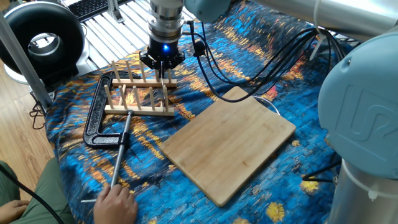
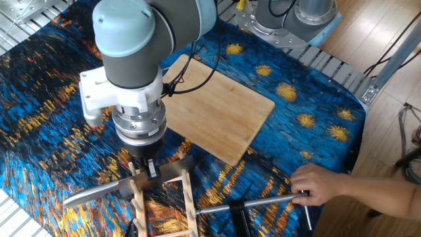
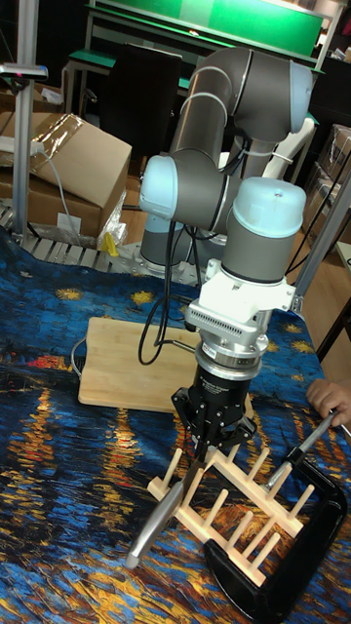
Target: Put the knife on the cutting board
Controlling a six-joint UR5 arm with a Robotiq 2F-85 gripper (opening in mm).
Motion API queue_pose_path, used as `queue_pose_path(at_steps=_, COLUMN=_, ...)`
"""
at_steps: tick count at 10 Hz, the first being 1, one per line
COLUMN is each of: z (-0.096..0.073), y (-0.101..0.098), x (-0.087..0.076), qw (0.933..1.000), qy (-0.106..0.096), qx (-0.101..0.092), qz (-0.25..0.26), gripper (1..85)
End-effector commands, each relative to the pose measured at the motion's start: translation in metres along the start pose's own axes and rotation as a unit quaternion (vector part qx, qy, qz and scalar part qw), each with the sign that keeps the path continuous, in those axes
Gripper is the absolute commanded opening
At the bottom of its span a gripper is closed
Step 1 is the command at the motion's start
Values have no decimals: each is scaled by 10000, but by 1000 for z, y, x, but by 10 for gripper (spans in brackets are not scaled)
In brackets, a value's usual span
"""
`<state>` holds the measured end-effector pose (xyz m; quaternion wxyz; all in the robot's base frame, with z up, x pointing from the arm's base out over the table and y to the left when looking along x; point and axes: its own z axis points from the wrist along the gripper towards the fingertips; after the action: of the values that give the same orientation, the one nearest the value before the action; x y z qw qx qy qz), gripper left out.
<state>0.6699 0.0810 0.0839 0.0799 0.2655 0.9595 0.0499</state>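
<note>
The tool [image 2: 148, 166] points straight down over the wooden dish rack [image 2: 162, 207], its two fingers clenched on the knife [image 2: 125, 187] near the middle of the blade. The knife is a small cleaver. In the tall fixed view its slim handle slants down and out past the rack's near rail, the end low over the blue patterned cloth [image 2: 52, 99] that covers the counter; I cannot tell whether it touches. The blade lies among the upright pegs at the rack's end.

The cutting board [image 2: 214, 108], a large plain bamboo rectangle, lies flat and bare just beyond the rack, toward the arm's base. A black clamp [image 1: 99, 121] lies against the rack's other side, and a person's hand [image 2: 322, 185] holds the end of its long metal rod [image 2: 253, 203].

The main risk, as I judge it, is snagging. If the tool lifts or swings before the blade clears the pegs, the knife could catch, twist in the fingers, or drag the light rack along. The grip looks off-centre, so the knife may tilt or slip out. A sideways sweep could also knock the rod and the nearby hand.
</note>
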Motion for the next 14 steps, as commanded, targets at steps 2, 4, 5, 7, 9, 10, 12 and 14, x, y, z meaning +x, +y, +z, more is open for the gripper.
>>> queue_pose_path(at_steps=2, z=-1, y=17, x=-17, qw=9994, qy=-272, qx=-199, qz=-96, gripper=10)
queue_pose_path(at_steps=4, z=-8, y=18, x=-18, qw=9996, qy=-211, qx=-183, qz=-8, gripper=10)
queue_pose_path(at_steps=5, z=-15, y=21, x=-18, qw=9997, qy=-114, qx=-196, qz=35, gripper=10)
queue_pose_path(at_steps=7, z=-26, y=23, x=-18, qw=9998, qy=-10, qx=-205, qz=54, gripper=10)
queue_pose_path(at_steps=9, z=-39, y=24, x=-17, qw=9999, qy=77, qx=-127, qz=-5, gripper=10)
queue_pose_path(at_steps=10, z=-46, y=23, x=-16, qw=9999, qy=133, qx=-87, qz=-68, gripper=10)
queue_pose_path(at_steps=12, z=-63, y=25, x=-14, qw=9996, qy=192, qx=41, qz=-205, gripper=10)
queue_pose_path(at_steps=14, z=-82, y=35, x=-7, qw=9989, qy=316, qx=150, qz=-310, gripper=10)
